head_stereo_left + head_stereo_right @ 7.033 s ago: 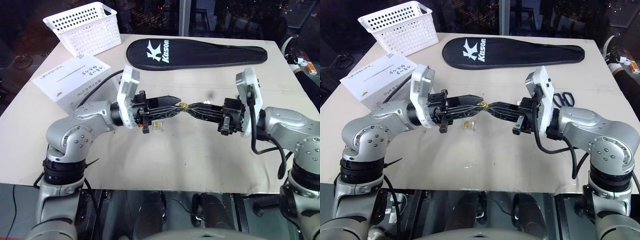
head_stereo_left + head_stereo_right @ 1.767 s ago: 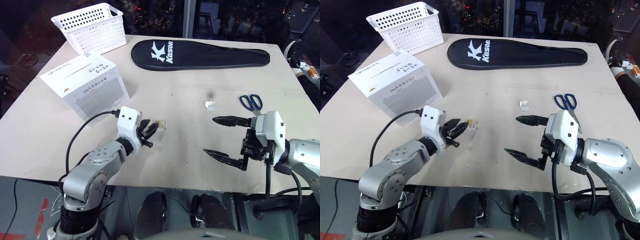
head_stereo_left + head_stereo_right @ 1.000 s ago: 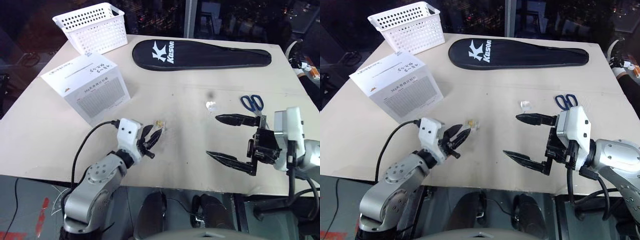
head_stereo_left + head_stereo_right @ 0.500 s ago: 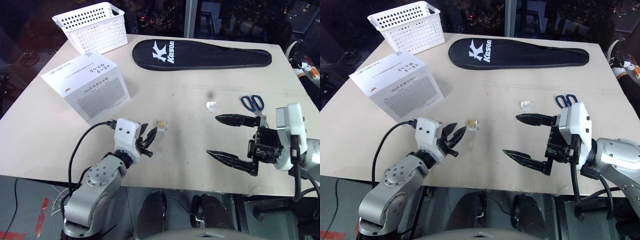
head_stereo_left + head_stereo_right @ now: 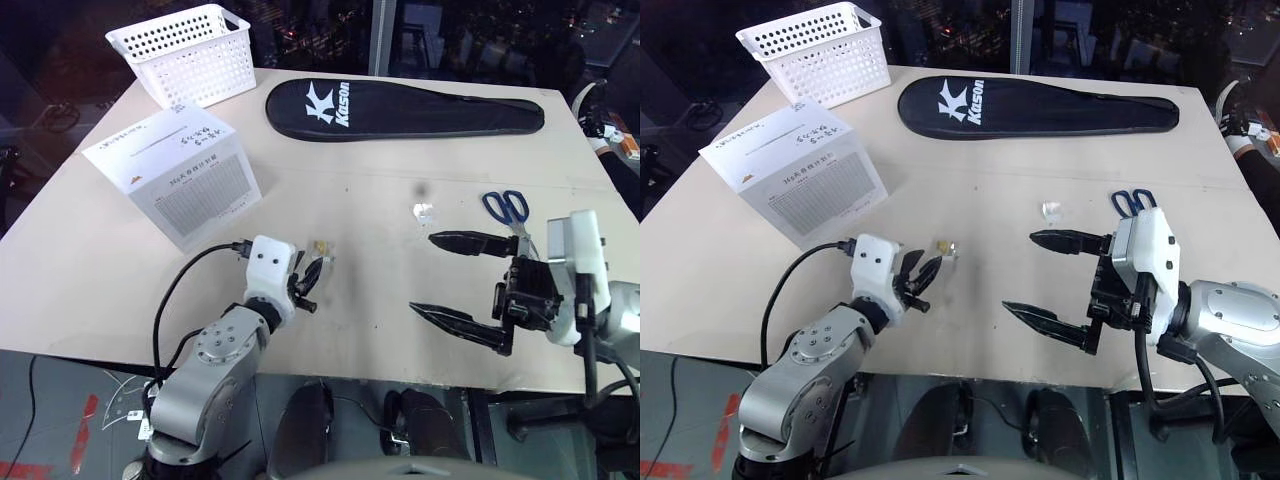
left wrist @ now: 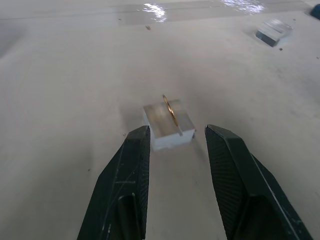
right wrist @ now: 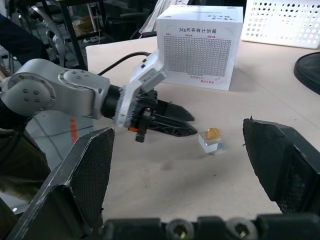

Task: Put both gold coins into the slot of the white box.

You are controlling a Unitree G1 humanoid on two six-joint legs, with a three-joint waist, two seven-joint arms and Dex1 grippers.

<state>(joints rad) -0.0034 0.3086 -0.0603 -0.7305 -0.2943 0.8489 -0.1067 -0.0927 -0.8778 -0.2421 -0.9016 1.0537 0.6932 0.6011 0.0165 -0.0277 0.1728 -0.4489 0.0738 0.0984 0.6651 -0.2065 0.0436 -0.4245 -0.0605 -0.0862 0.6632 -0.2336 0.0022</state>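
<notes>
One gold coin (image 6: 169, 110) stands on edge in a small clear holder (image 6: 167, 125) on the table, also seen as a coin (image 7: 212, 133) from the right wrist. My left gripper (image 5: 312, 270) lies low just short of that holder, open, its fingertips (image 6: 140, 136) level with the holder's near side and touching nothing. My right gripper (image 5: 422, 272) hovers wide open to the right, nothing between its fingers. The white box (image 5: 175, 175) stands at the left, its slot (image 5: 160, 141) a thin line on the lettered top face.
A second clear holder (image 5: 424, 211) lies mid-table, blue-handled scissors (image 5: 505, 207) beside it to the right. A black racket cover (image 5: 400, 103) stretches across the back. A white perforated basket (image 5: 185, 52) sits at the back left corner.
My left wrist has turned a little, so its fingers now point more squarely at the coin's holder. The right gripper has stayed where it was, wide open.
</notes>
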